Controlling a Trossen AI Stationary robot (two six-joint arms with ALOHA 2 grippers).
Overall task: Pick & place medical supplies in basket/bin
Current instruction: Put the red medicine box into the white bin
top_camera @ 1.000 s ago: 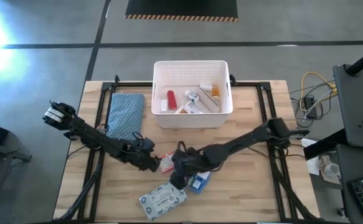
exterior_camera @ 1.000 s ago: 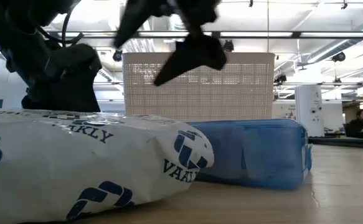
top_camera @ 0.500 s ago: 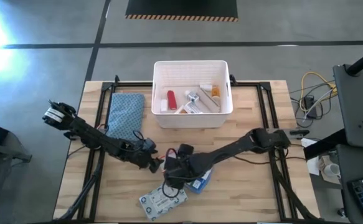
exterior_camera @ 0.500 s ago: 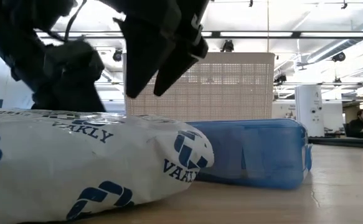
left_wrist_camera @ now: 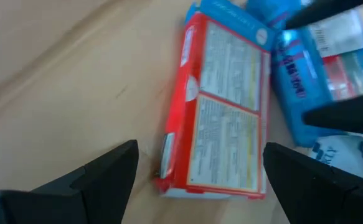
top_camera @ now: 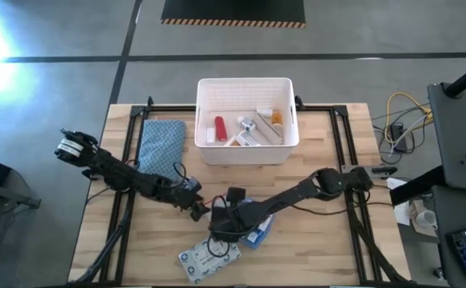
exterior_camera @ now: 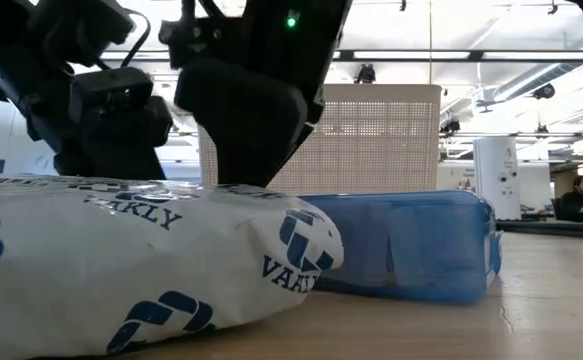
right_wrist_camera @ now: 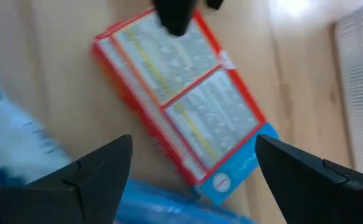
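A red-white packet [left_wrist_camera: 221, 118] [right_wrist_camera: 181, 106] lies flat on the table between both grippers. My left gripper [left_wrist_camera: 197, 180] [top_camera: 199, 210] is open and comes slanting down from the table's left, a finger on either side of the packet's end. My right gripper [right_wrist_camera: 200, 171] [top_camera: 217, 226] is open and hangs over the same packet from the right. A blue-red packet [top_camera: 256, 233] [exterior_camera: 411, 245] and the grey-white patterned flat pack [top_camera: 209, 258] [exterior_camera: 141, 260] lie beside it. The white bin [top_camera: 288, 120] holds several supplies, among them a red tube [top_camera: 220, 127].
A blue-grey folded cloth [top_camera: 161, 144] lies left of the bin. Black frame rails [top_camera: 129, 160] run along the table's left, right and far sides. Bare wood [top_camera: 312, 240] shows near the right and near edges. A person [exterior_camera: 576, 195] sits far behind the table.
My right gripper has moved downward to just above the red-white packet, close to the left gripper. The packets and the flat pack have stayed where they were.
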